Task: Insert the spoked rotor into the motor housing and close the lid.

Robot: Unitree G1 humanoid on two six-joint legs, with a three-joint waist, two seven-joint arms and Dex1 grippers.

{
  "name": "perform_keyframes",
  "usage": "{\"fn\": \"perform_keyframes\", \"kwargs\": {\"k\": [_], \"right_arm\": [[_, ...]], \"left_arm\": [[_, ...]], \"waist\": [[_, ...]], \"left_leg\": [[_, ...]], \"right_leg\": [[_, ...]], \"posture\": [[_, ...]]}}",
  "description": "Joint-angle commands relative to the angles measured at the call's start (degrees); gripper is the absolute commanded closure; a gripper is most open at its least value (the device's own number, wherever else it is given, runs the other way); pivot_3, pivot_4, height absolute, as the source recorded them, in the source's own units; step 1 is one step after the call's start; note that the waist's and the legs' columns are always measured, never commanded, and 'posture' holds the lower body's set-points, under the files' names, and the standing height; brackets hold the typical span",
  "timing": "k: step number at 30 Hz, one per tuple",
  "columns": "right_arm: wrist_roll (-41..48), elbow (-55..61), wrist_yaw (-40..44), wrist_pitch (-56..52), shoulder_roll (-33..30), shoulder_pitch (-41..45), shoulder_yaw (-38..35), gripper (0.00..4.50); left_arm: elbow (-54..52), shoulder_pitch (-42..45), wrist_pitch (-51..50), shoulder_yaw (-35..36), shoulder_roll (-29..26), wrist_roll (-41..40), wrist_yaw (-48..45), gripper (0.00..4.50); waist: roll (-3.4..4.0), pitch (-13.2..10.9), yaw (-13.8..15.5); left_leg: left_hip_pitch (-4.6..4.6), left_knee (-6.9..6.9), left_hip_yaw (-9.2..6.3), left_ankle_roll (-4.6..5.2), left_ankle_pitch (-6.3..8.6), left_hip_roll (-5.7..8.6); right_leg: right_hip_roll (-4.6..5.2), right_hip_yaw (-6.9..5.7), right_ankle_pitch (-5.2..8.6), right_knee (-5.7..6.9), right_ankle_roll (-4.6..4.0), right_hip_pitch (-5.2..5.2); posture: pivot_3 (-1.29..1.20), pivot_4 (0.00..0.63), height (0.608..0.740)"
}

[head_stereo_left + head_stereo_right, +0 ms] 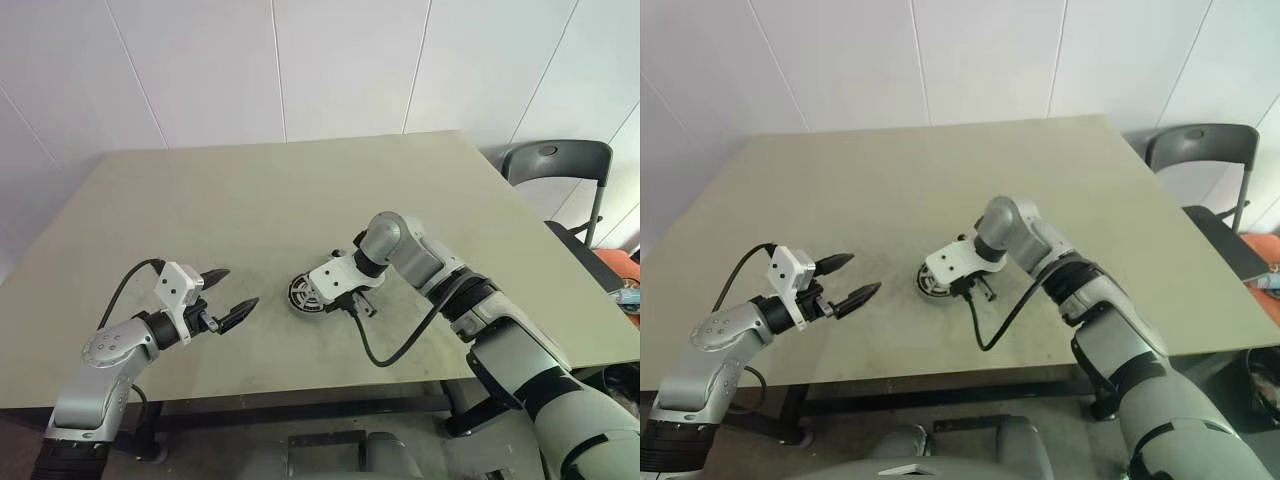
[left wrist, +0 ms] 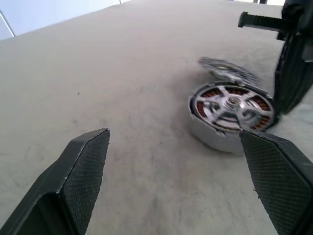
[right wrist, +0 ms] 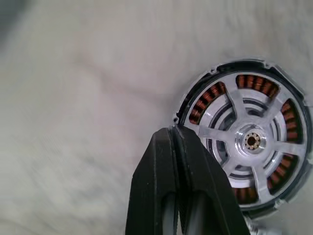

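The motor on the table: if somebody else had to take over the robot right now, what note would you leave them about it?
Left gripper: open, empty, hovering left of the parts.
Right gripper: shut on nothing, tips pointing down at the rim of the motor housing.
Spoked rotor: already seated in the housing near the middle of the table, copper windings showing between its spokes.
Lid: lying on the table just to the right of the housing, not on it.
Done: rotor inserted.
Left: pick up the lid, set it on the housing and close it.
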State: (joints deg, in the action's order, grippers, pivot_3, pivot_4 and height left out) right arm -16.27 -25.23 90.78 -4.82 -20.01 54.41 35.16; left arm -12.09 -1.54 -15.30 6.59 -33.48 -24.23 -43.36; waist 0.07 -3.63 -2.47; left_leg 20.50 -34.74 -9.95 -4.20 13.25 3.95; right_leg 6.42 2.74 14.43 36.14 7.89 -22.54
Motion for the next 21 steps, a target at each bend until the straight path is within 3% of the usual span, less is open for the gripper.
{"fn": "perform_keyframes", "kwargs": {"k": [1, 6, 13, 16, 21], "right_arm": [[4.7, 8.0, 1.7, -12.7, -0.3, 1.4, 0.9, 4.47], [7.2, 13.1, 1.7, -25.1, 0.0, 1.5, 2.2, 4.47], [4.9, 10.2, -0.8, -18.6, -0.6, 1.8, 3.7, 4.47], [5.7, 10.9, 0.3, -18.7, -1.8, 1.8, 3.3, 3.85], [9.1, 13.8, 0.6, -23.3, -2.4, 2.3, 0.3, 2.19]], "left_arm": [[-1.0, 0.6, 0.9, 1.3, 0.0, 0.2, 0.3, 0.0], [-0.9, 0.5, 0.8, 1.2, 0.2, 0.3, 0.7, 0.0], [-0.8, 0.6, 0.7, 1.1, 0.2, 0.3, 0.9, 0.0], [-0.8, 0.6, 0.7, 1.1, 0.3, 0.3, 1.0, 0.0], [-0.6, 0.7, 0.6, 1.0, 0.3, 0.1, 0.8, 0.0]], "waist": [[0.0, 0.0, 0.0], [0.0, 0.0, 0.1], [0.0, 0.0, -0.1], [0.0, 0.0, 0.0], [0.0, 0.0, 0.0]], "left_leg": [[0.05, 0.01, 0.01, 0.0, 0.0, 0.0], [0.07, 0.01, 0.01, -0.01, 0.01, 0.0], [0.05, 0.0, 0.04, -0.02, 0.01, 0.0], [0.05, 0.0, 0.03, -0.02, 0.01, 0.0], [0.05, -0.01, 0.03, -0.02, 0.01, 0.0]], "right_leg": [[0.01, 0.0, -0.02, -0.01, 0.03, -0.04], [0.01, -0.01, 0.01, -0.02, 0.02, -0.06], [0.02, -0.01, 0.03, -0.03, 0.04, -0.04], [0.02, -0.01, 0.03, -0.03, 0.04, -0.03], [0.02, -0.01, 0.03, -0.04, 0.04, -0.03]], "posture": [[0.0, 0.0, 0.74], [0.0, 0.0, 0.74], [0.0, 0.0, 0.74], [0.0, 0.0, 0.74], [0.0, 0.0, 0.74]]}}
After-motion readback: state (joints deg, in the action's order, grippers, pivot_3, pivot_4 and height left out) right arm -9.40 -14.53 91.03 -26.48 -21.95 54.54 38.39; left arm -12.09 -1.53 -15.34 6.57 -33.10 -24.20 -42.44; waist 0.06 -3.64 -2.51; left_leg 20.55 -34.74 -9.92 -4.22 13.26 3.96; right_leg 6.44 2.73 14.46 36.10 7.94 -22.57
